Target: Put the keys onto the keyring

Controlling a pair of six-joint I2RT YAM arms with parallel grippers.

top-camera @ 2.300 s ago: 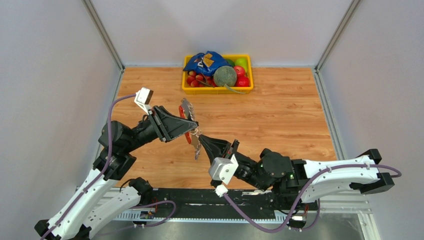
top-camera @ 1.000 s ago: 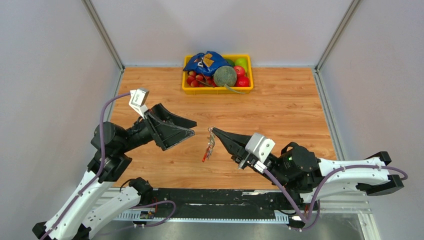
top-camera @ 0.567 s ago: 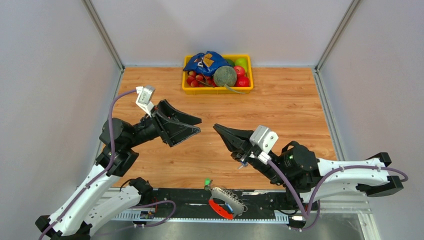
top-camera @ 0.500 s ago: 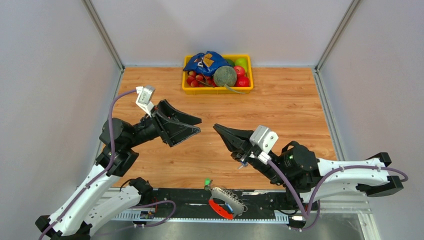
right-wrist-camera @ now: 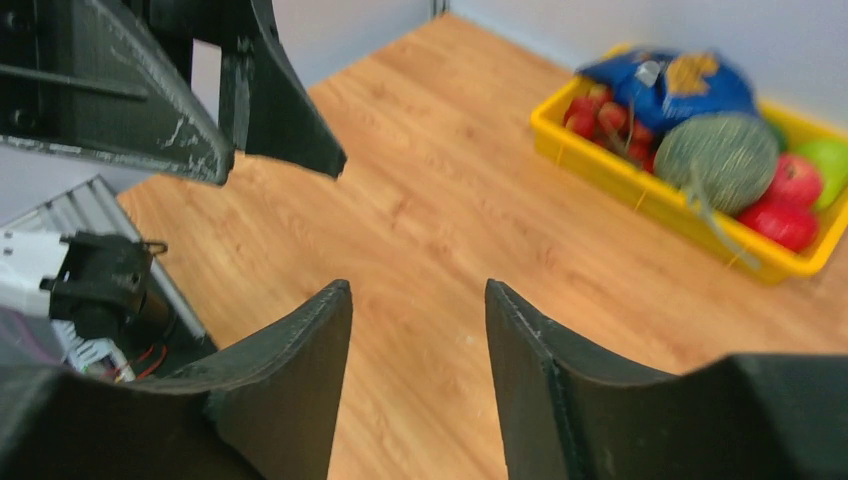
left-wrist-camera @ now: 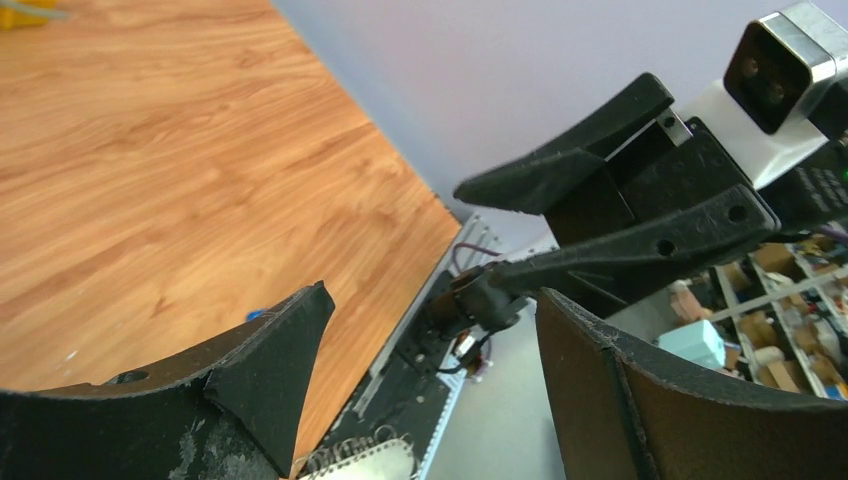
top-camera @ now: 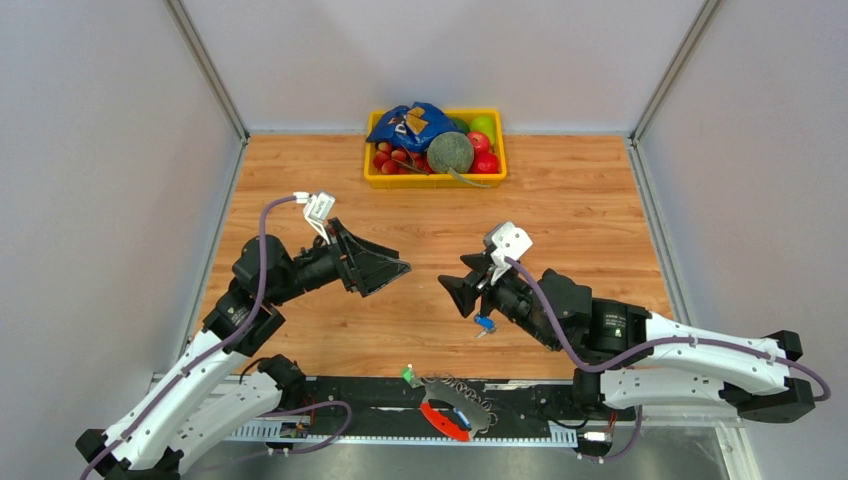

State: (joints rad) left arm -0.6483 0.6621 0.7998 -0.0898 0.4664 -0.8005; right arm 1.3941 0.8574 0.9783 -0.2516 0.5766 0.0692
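Observation:
The keyring (top-camera: 449,404), a red loop with a grey metal strip, lies on the black base rail at the near edge, off the wood. Its strip (left-wrist-camera: 372,464) shows at the bottom of the left wrist view. One blue-headed key (top-camera: 485,322) lies on the table under the right wrist and shows as a blue speck (left-wrist-camera: 256,314) beside the left finger. My left gripper (top-camera: 398,270) (left-wrist-camera: 432,295) hangs open and empty over mid-table. My right gripper (top-camera: 452,296) (right-wrist-camera: 418,285) faces it, open and empty. A second key cannot be made out.
A small green tag (top-camera: 408,375) sits at the table's near edge beside the keyring. A yellow tray (top-camera: 371,181) (right-wrist-camera: 640,190) full of fruit, a melon and a blue bag stands at the back middle. Grey walls close both sides.
The right gripper opened and the keyring bunch dropped from it to the near-edge rail. A blue key now lies on the table. Both arms shifted, the right wrist turning leftward.

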